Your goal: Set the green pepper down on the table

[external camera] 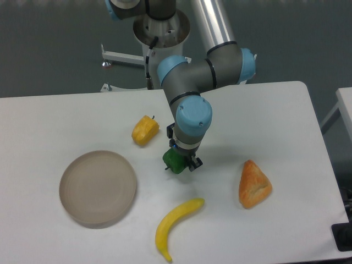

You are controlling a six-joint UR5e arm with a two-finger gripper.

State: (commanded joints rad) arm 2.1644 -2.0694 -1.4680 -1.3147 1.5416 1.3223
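Nearest the camera, a yellow banana [175, 226] is seen on the table [286, 115], with a round grey-brown plate [98, 188] to its left and an orange pastry [254, 185] to its right. At the table's middle, the green pepper [175, 160], glossy and dark green, is held between the closed fingers of the gripper [180, 161], largely hidden beneath the wrist; whether it touches the surface cannot be told. Just beyond, a yellow pepper [144, 130] is shown. The tabletop is white, matte and round-cornered; a dark grey floor lies behind.
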